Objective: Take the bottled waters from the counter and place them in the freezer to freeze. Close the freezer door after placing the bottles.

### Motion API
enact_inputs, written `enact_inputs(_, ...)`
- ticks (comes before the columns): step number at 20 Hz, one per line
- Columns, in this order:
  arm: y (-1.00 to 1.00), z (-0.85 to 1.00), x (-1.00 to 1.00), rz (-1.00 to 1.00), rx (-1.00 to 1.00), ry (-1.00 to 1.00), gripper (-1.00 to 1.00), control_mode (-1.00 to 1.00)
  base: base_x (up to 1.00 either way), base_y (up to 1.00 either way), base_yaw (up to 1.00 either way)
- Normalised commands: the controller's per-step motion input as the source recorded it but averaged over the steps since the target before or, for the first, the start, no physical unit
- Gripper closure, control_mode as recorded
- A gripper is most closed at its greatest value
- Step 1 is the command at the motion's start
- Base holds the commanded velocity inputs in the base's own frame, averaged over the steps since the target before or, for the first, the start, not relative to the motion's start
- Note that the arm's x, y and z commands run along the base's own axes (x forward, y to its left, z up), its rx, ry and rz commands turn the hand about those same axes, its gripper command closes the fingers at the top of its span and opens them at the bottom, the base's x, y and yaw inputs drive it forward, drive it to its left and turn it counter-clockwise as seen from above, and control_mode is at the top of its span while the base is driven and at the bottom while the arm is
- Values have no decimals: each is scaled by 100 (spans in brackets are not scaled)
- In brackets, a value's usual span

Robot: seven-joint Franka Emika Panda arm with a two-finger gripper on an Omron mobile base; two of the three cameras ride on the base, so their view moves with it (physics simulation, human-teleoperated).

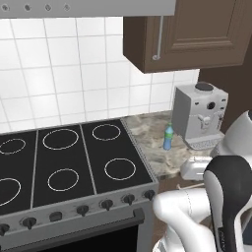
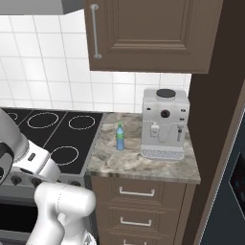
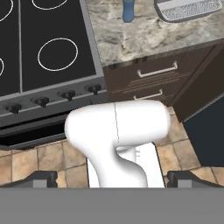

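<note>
One bottled water (image 2: 120,137), slim, translucent blue-green with a teal cap, stands upright on the mottled stone counter (image 2: 143,165) between the stovetop and a coffee machine. The same bottle (image 1: 168,137) shows from the left base, and its lower part (image 3: 128,11) sits at the top of the hand view. My gripper (image 3: 113,179) is open, its fingertips (image 3: 41,178) spread wide with nothing held. It hangs high and well back from the bottle, looking down over the floor and the counter front. A slate-blue freezer (image 2: 227,206) panel fills the far right edge.
A grey coffee machine (image 2: 164,123) stands right of the bottle. The black six-ring stovetop (image 1: 69,157) lies left, with knobs (image 1: 106,204) along its front. A brown wall cabinet (image 2: 148,33) hangs overhead. Dark drawers (image 3: 155,74) with silver handles sit under the counter.
</note>
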Motion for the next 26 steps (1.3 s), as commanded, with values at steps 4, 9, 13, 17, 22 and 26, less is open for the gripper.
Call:
enact_inputs(4,0,0,11,-2,0,3,-100,-100,9,0,-1)
enact_inputs(9,0,0,24,-3,0,2,-100,-100,0,0,0)
enact_inputs(13,5,-3,25,-2,-2,0,-100,-100,0,0,0)
enact_inputs(17,-3,-28,83,-13,-2,-11,-100,-100,0,0,0)
enact_inputs(22,0,-37,82,-27,-13,-30,-100,-100,0,0,0)
enact_inputs(26,0,-56,59,-22,-26,-31,-100,-100,0,0,0)
